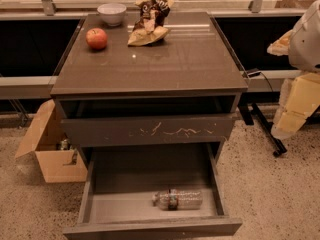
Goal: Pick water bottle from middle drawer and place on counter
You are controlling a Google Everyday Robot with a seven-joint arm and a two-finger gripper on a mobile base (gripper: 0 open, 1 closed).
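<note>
The bottle [177,200] lies on its side in the open drawer [125,206], toward its front right, below the tabletop's [165,66] front edge. The gripper [291,111] hangs beyond the tabletop's right edge, well apart from the bottle; it is spread wide open. An apple [96,38] and a bowl [111,13] sit near the back left corner.

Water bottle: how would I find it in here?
Find the dark brown cabinet, left of the gripper at the picture's edge; its middle drawer is pulled open. The water bottle lies on its side near the drawer's front, clear with a dark band, alone inside.
</note>
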